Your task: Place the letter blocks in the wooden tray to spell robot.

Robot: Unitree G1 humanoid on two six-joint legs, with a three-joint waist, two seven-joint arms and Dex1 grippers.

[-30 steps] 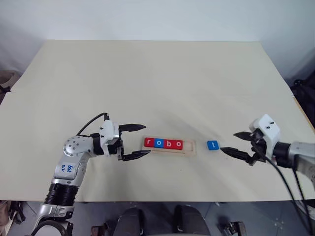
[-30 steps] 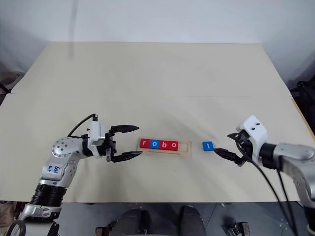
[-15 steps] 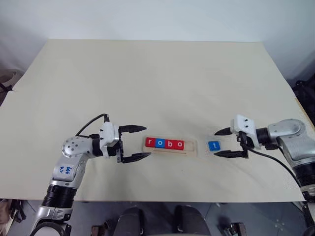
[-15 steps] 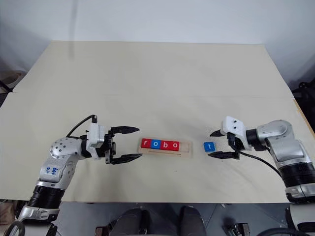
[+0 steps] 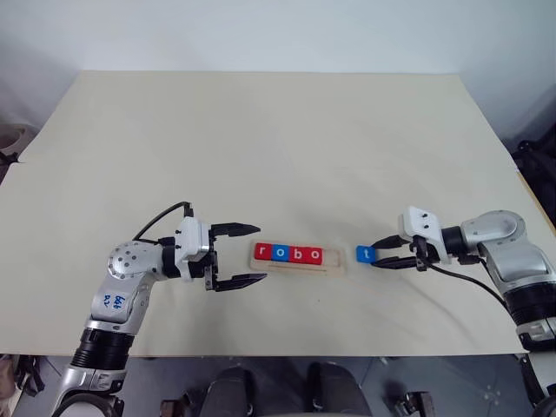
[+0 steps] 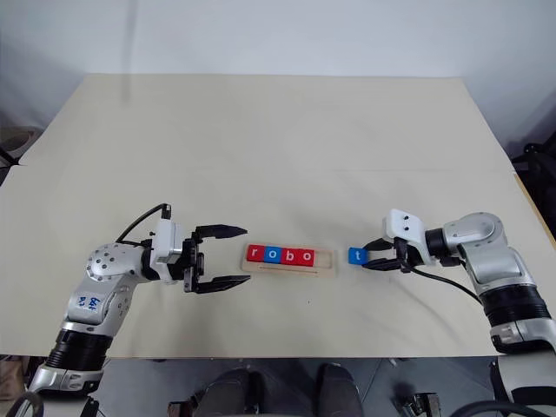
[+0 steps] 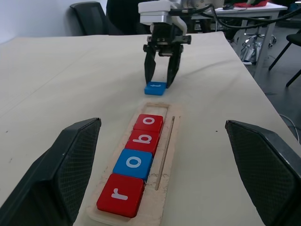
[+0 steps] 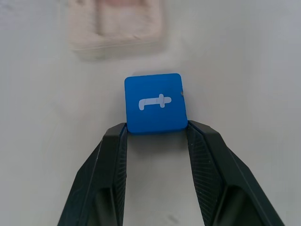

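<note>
Four letter blocks (image 5: 289, 254) sit in the wooden tray (image 5: 335, 264); right gripper (image 8: 156, 130) apparently pinches the blue t tile (image 8: 155, 103), left gripper (image 5: 246, 255) spread wide

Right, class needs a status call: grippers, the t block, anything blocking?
Left gripper open, idle. Right gripper pinching blue t block on table. Tray end slot free, path clear.
</note>
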